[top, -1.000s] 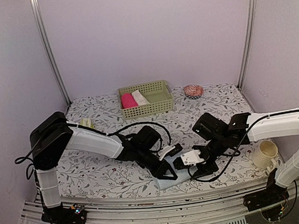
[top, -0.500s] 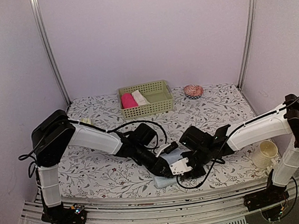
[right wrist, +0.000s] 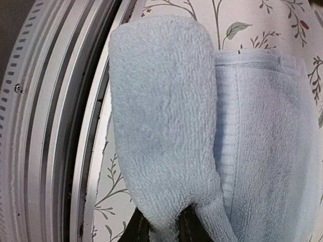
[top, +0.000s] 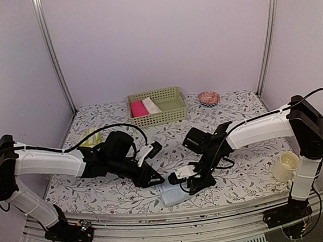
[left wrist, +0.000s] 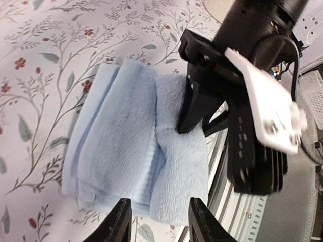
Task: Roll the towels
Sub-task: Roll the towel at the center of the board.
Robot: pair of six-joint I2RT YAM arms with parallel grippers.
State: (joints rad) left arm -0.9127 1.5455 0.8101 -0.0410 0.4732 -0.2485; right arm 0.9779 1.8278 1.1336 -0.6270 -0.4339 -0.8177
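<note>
The light blue towel lies partly folded at the table's front edge. It also shows in the left wrist view and the right wrist view. My right gripper is shut on a folded flap of it, right beside the front rail. My left gripper is open and empty, just left of the towel, its fingertips hovering over the towel's near end. The yellow-green towel lies at the far left, partly hidden behind the left arm.
A green basket at the back holds a pink roll and a cream-white roll. A red-and-white round object sits at the back right. A cream cup stands at the right front. The metal front rail runs close to the towel.
My left arm has drawn back to the left, off the blue towel. My right gripper has moved left and down and closed on the towel's flap.
</note>
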